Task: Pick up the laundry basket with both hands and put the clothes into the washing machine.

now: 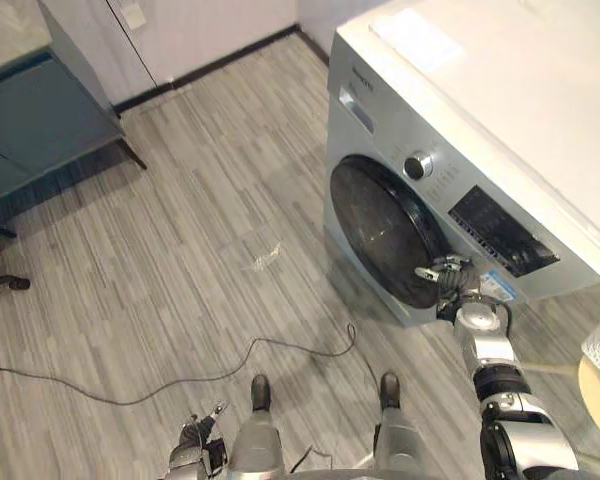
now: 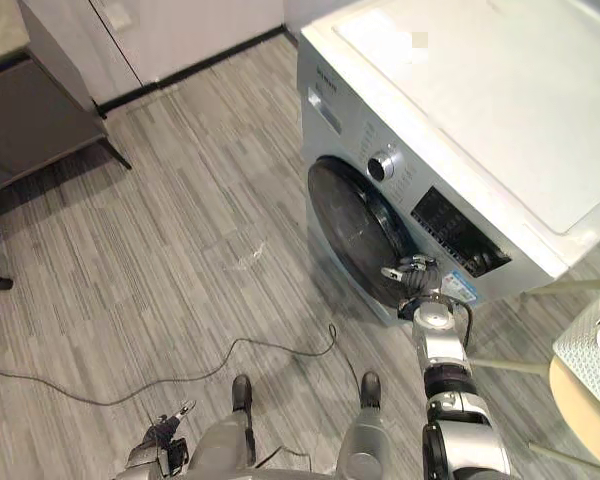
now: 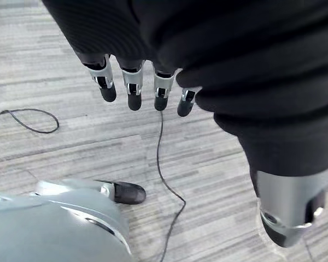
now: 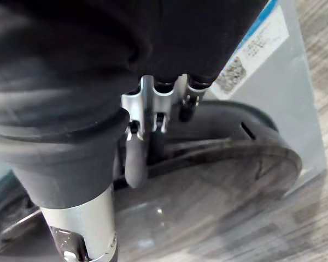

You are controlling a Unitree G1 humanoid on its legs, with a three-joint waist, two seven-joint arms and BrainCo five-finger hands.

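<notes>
The white washing machine (image 1: 500,120) stands at the right, its round dark door (image 1: 380,225) facing the floor space. My right hand (image 1: 450,280) is at the door's right rim, its fingers (image 4: 153,109) hooked over the rim of the door (image 4: 224,164). Whether the door is latched or slightly ajar is unclear. A white mesh laundry basket (image 2: 588,350) sits at the far right edge on a round wooden stool (image 2: 580,410), and its contents are hidden. My left hand (image 1: 195,440) hangs low at the bottom left, fingers (image 3: 132,90) straight and holding nothing.
A teal cabinet (image 1: 30,130) stands at the back left, with a chair base (image 1: 5,285) at the left edge. A small pale scrap (image 1: 268,257) lies on the grey plank floor in front of the machine.
</notes>
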